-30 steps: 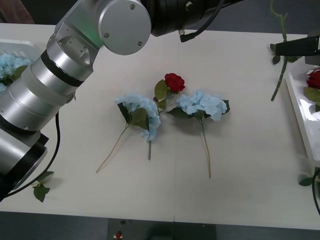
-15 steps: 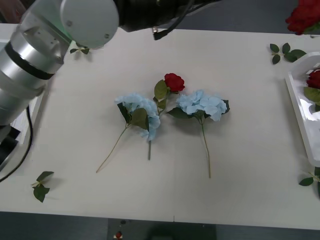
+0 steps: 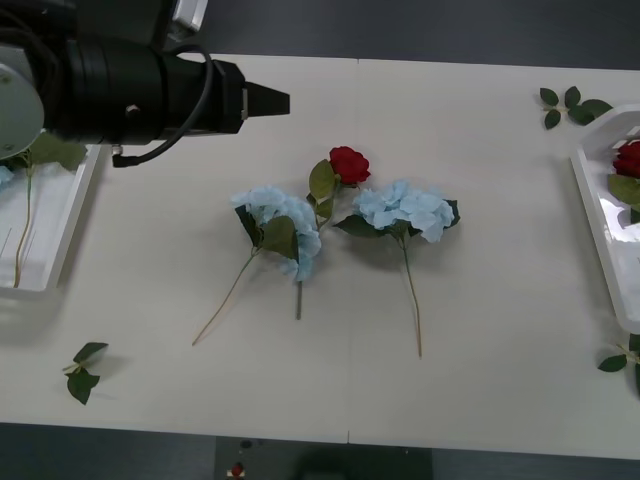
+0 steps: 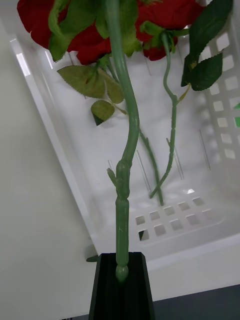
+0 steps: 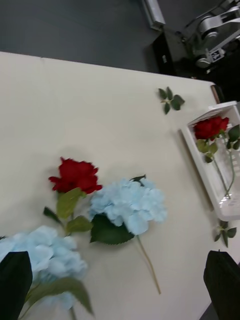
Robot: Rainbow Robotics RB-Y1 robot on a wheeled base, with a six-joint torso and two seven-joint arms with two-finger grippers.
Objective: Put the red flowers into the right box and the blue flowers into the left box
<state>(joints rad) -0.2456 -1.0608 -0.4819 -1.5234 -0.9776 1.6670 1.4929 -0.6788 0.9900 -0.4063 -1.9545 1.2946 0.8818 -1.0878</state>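
The right gripper (image 4: 121, 280), jaws clamped on a red flower (image 4: 125, 150), hangs above the right box (image 4: 190, 220); release comes next. The left gripper (image 5: 120, 285) is wide open, empty.

Pale cream table (image 3: 500, 330) (seam down middle); dark grey floor (image 5: 75, 25) beyond far edge.

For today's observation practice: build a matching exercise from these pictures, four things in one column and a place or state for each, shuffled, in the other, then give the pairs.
Things
1. right gripper
2. left gripper
3. lone red rose on the table
4. left box

Places or states
A. open, above the table's flowers
B. holds a blue flower's stem and leaves
C. shut on a rose stem, over the right box
D. lies between two blue flowers

Pairs: 1-C, 2-A, 3-D, 4-B
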